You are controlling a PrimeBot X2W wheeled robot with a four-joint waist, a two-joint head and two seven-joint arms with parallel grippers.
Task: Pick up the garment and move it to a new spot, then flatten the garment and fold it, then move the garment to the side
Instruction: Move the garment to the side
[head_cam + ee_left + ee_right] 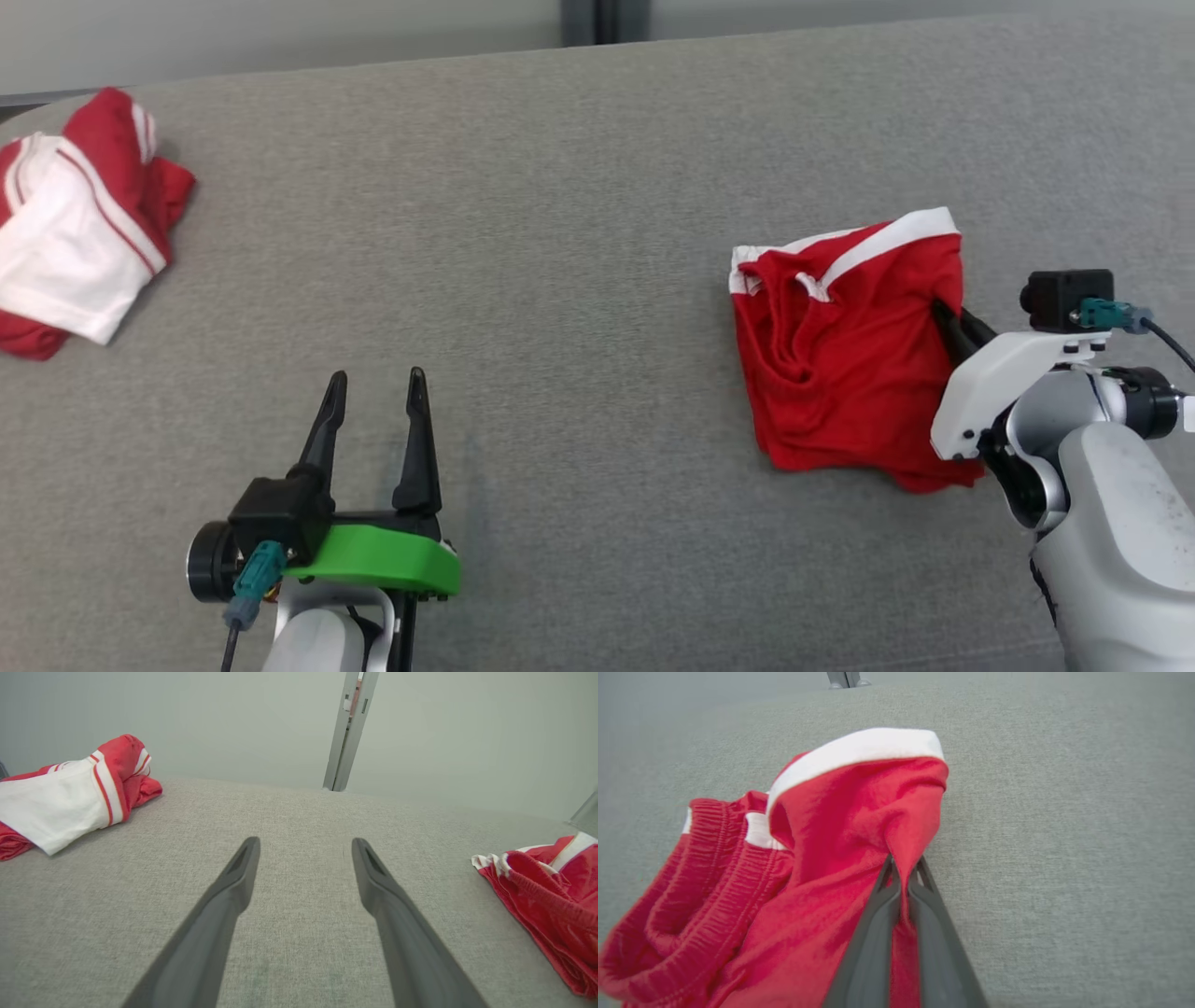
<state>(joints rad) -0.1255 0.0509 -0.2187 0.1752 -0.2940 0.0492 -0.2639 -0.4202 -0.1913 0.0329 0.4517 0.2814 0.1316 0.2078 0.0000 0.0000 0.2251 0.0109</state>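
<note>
The garment [845,341] is a crumpled pair of red shorts with white trim, lying on the grey surface at the right. In the right wrist view the garment [822,858] bunches up with a fold pinched between my two dark fingers. My right gripper [945,315] is shut on that fold at the garment's right edge; the same grip shows as my right gripper [903,870]. My left gripper [375,381] stands open over bare fabric at the lower left, well apart from the garment [546,900]. Its fingers [233,882] hold nothing.
A second red and white garment [75,224] lies bunched at the far left, also seen as the red and white heap [70,793]. The grey upholstered surface [560,233] stretches between them. A pale wall with a metal post [348,728] rises behind the far edge.
</note>
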